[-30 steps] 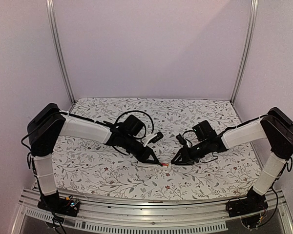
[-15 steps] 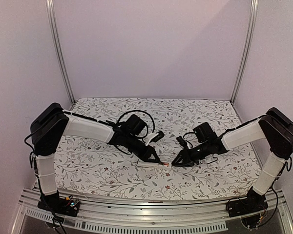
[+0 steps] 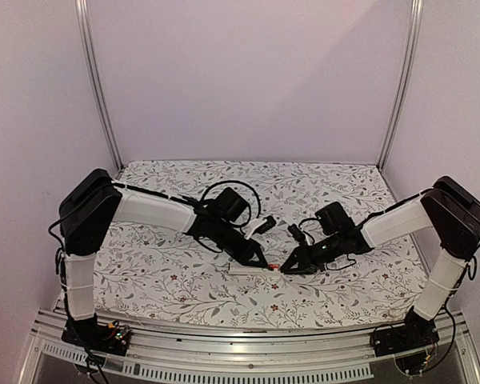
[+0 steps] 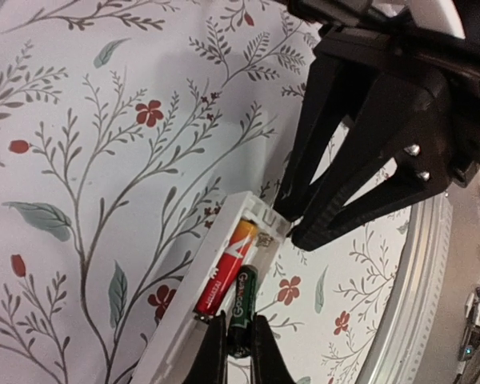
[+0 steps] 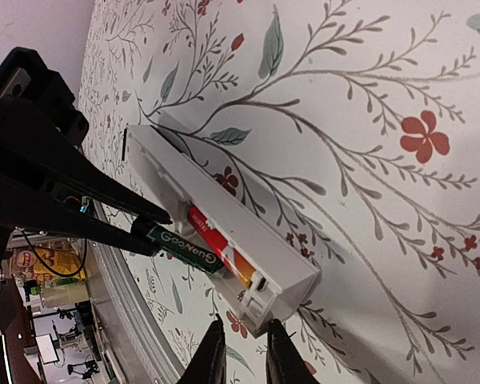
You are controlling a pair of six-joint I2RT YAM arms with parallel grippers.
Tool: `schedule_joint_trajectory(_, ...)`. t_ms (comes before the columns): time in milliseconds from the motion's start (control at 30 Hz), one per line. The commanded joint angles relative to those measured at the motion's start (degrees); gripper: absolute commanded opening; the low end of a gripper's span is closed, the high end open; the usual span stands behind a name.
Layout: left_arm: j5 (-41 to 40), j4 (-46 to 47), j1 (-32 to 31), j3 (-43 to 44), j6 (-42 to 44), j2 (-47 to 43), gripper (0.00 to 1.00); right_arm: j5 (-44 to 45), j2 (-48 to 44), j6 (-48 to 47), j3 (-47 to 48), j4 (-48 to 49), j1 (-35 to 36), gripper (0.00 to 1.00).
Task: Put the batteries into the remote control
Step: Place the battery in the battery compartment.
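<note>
The remote control (image 3: 248,270) is a white bar lying on the floral table, its battery bay open. In the left wrist view the remote control (image 4: 176,324) holds one red battery (image 4: 222,270) in its bay. My left gripper (image 4: 240,352) is shut on a dark green battery (image 4: 242,308) and holds it tilted at the bay's open side, next to the red one. My right gripper (image 5: 242,352) is nearly closed, its tips pinching the remote control's (image 5: 224,204) end corner. The right wrist view also shows the green battery (image 5: 184,248), the red battery (image 5: 216,238) and the left fingers (image 5: 88,210).
The two grippers (image 3: 264,262) (image 3: 285,268) meet tip to tip at mid-table. Looped black cables (image 3: 224,192) lie behind the left arm. The metal rail (image 3: 240,352) runs along the near table edge, and frame posts (image 3: 96,88) stand at the back.
My left gripper has moved right with the green battery, to the remote's open bay. My right gripper has moved slightly left to the remote's end. The two grippers now nearly touch.
</note>
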Motion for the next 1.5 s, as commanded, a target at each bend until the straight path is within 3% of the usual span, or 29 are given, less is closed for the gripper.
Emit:
schedule_joint_trajectory(0, -3.4, -3.8, -2.1, 2.3, 1.6, 2.7, 0.0, -0.8, 1.5, 0.4, 0.0, 1.2, 0.5, 0.17)
schedule_joint_trajectory(233, -3.7, -5.5, -3.0, 4.1, 2.4, 4.2, 0.0, -0.8, 2.0, 0.4, 0.4, 1.2, 0.5, 0.16)
schedule_joint_trajectory(533, -4.0, -6.9, -3.1, 4.4, 3.7, 3.7, 0.28, 0.0, 1.5, -0.1, 1.0, 0.0, 0.5, 0.16)
schedule_joint_trajectory(700, -5.6, -8.5, -3.1, 4.5, 5.3, 2.3, 0.35, 0.6, 1.1, -0.8, 1.9, -1.2, 0.5, 0.16)
schedule_joint_trajectory(1067, -8.7, -8.4, -2.7, 5.7, 7.2, -1.6, 0.41, 2.0, 0.5, -2.8, 3.9, -4.3, 0.4, 0.16)
schedule_joint_trajectory(1467, -9.0, -9.4, -2.4, 6.5, 8.8, -3.2, 0.38, 2.6, -0.2, -3.8, 4.8, -6.2, 0.4, 0.15)
